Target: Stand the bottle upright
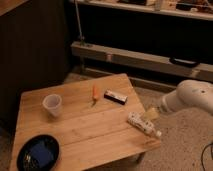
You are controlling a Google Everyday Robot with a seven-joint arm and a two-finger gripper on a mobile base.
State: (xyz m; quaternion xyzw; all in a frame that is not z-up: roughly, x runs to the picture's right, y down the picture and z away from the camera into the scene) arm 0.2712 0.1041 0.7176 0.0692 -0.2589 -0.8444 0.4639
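The bottle (141,123) lies on its side near the right edge of the wooden table (85,127), its white-capped neck pointing toward the front right corner. My gripper (150,114) hangs at the end of the white arm (192,97) that reaches in from the right. It sits just above and behind the bottle's middle, open, with nothing held.
A translucent white cup (52,105) stands upright at the table's left. A thin orange stick (94,93) and a flat dark-and-white box (115,96) lie toward the back. A dark bowl (23,150) with something blue inside sits at the front left corner. A dark shelf unit stands behind.
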